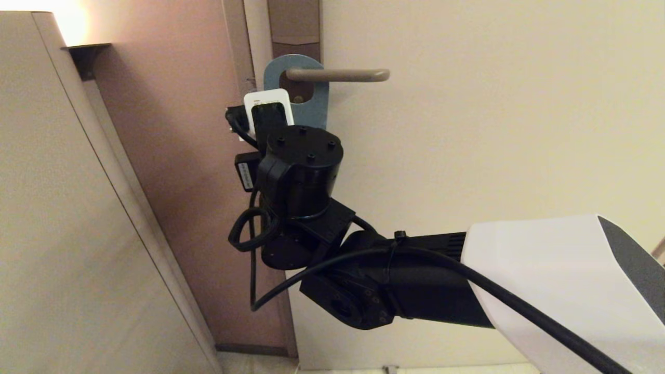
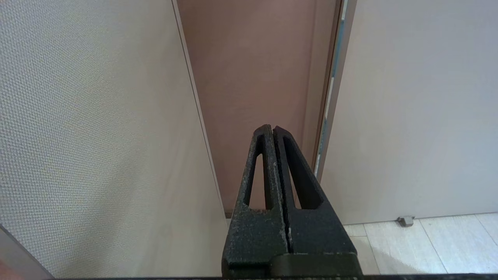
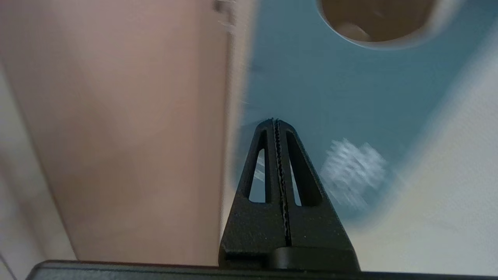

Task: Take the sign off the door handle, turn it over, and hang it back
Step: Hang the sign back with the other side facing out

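The sign [image 1: 318, 106] hangs blue side out on the handle [image 1: 343, 75]; the right gripper [image 3: 275, 121], clenched empty, points at it. The left gripper [image 2: 272, 128] is clenched too.

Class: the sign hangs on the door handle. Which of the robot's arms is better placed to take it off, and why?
The right. Its right gripper, shut, is raised just before the blue sign on the door handle. The left gripper points nearly level.
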You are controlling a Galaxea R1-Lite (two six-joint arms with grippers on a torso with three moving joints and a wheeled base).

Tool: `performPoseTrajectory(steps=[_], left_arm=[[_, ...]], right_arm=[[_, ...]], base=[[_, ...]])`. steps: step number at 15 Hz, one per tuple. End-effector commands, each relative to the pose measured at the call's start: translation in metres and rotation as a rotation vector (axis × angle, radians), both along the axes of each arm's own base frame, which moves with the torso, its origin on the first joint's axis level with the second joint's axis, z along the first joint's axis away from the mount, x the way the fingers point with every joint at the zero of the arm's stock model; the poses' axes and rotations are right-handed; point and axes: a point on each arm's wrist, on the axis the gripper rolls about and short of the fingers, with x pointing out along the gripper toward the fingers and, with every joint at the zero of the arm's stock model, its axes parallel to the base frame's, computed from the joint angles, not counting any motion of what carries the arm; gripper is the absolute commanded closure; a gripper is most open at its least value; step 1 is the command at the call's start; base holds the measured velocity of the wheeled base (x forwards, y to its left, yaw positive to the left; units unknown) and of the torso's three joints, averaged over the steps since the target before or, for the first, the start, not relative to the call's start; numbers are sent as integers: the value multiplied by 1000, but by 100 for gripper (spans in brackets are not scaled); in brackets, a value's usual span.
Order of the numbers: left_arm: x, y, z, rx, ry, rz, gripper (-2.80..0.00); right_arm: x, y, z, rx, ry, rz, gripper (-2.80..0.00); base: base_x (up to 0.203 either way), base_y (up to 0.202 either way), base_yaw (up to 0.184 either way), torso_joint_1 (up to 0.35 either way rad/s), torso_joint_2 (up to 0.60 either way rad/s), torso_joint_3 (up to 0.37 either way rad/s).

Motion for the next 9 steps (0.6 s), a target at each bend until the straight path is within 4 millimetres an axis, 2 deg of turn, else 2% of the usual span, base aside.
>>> performPoseTrajectory(steps=[1,9], left_arm=[[0,0,0,0,3,0,0],[0,0,0,0,1,0,0]], right_arm=[[3,5,-5,-13,-9,19,0],[1,1,-17,-64,20,37,0]], base=[[0,0,0,0,0,0],[0,0,0,0,0,0]])
